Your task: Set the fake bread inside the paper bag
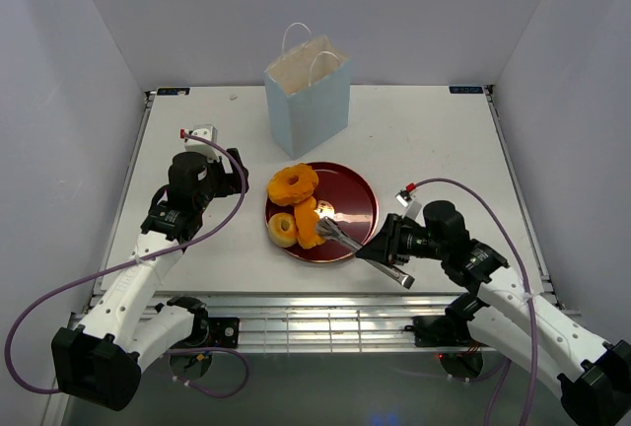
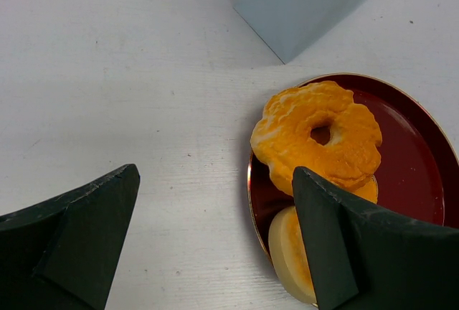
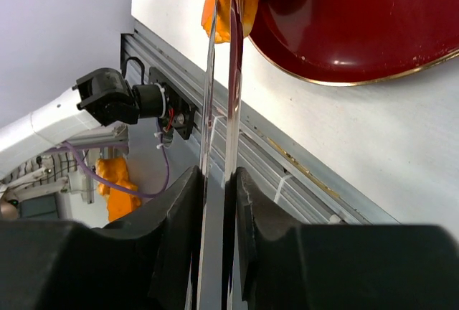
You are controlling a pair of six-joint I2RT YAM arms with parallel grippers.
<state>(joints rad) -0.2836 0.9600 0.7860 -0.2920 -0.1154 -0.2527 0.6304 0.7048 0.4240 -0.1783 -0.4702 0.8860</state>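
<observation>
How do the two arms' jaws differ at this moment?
The left gripper has its jaws spread wide and empty; the right gripper has its jaws shut on metal tongs. The left hangs over the table beside the red plate; the right reaches the plate through the tongs, which pinch an orange pastry. Both have dark jaws.

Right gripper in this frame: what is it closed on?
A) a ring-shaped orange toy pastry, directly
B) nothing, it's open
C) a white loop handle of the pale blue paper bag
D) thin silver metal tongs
D: the right gripper is shut on the thin silver metal tongs, whose tips are at an orange toy pastry on the round dark red plate.
</observation>
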